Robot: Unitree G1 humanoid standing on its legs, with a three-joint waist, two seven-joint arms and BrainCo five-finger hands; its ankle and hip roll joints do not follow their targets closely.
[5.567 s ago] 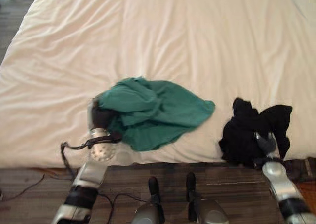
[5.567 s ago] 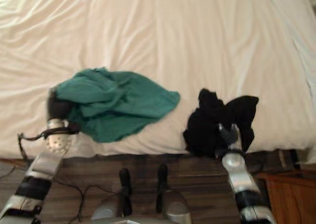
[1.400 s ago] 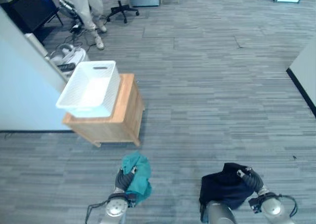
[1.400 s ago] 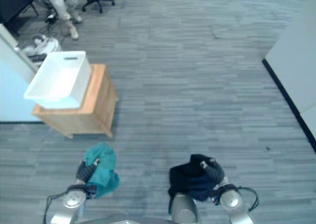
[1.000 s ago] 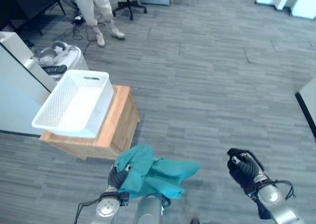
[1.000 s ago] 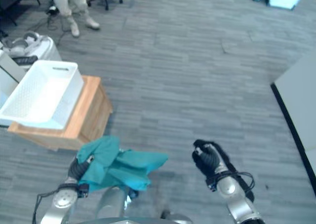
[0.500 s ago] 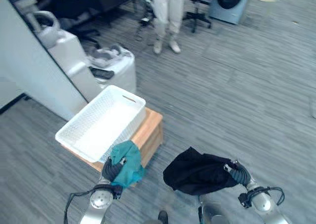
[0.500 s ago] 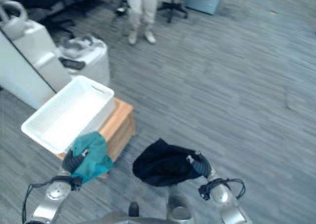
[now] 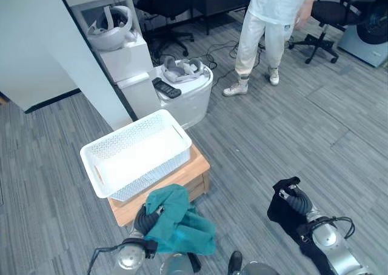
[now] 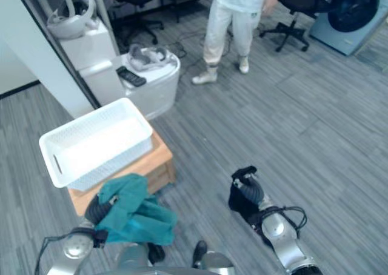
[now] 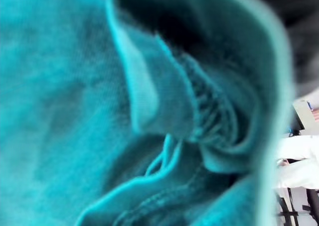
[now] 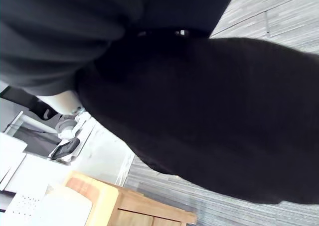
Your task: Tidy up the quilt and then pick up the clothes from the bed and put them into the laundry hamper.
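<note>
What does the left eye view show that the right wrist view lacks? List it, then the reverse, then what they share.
Left eye view adds: the teal garment gripped in the left robot hand, the right robot hand curled round its cloth, and a person standing beyond. Right wrist view adds: a very close look at the hanging folds of the black garment. Both: the black garment, the white hamper, the wooden stand under it, and grey floor.

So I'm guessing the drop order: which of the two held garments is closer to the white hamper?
The teal garment in the left hand, just beside the hamper; the black garment is farther right.
</note>
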